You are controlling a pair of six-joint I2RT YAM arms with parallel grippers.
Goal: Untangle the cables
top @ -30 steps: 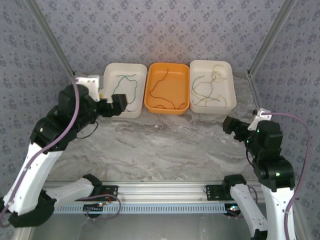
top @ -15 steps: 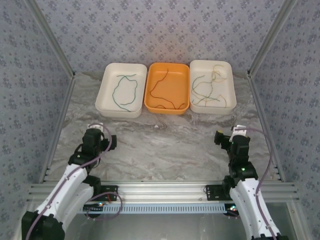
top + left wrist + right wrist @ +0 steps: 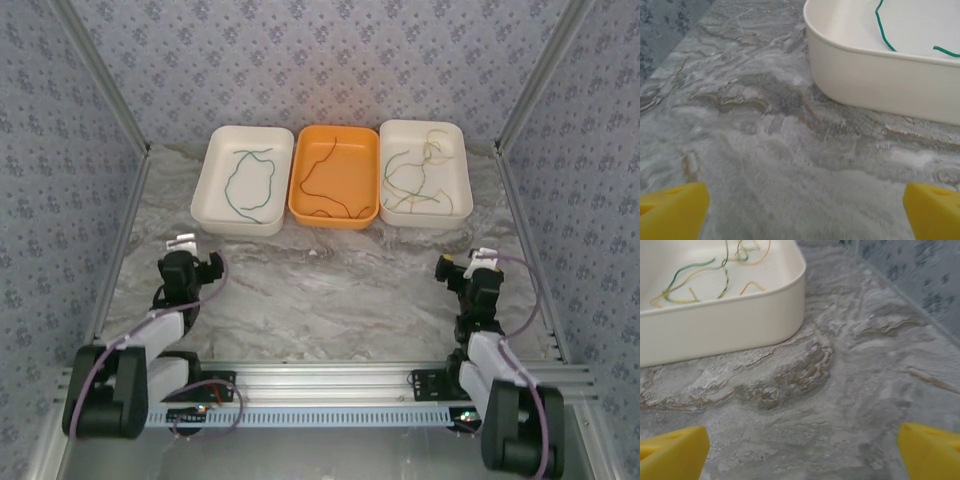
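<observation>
High overview; low wrist views (forward-facing)

Trays, total: 3, in one row at the 12 o'clock edge of the table (image 3: 330, 290).
White trays: 2. The left white tray (image 3: 218, 145) is at 11 o'clock, the right white tray (image 3: 425, 222) at 1 o'clock.
Orange trays: 1. The orange tray (image 3: 355, 160) is at 12 o'clock.
Cables in left white tray: 2, green cables (image 3: 229, 188).
Cables in orange tray: 2, red cables (image 3: 310, 180).
Cables in right white tray: tangled cables (image 3: 400, 185), green and yellow-cream; exact count cannot be told.
Arms: 2. The left arm (image 3: 150, 330) is at 7 o'clock, the right arm (image 3: 490, 350) at 5 o'clock.
Grippers: 2, the left gripper (image 3: 805, 207) and the right gripper (image 3: 802, 447).
Yellow fingertips (image 3: 670, 210): 2 per wrist view, 4 total.
</observation>
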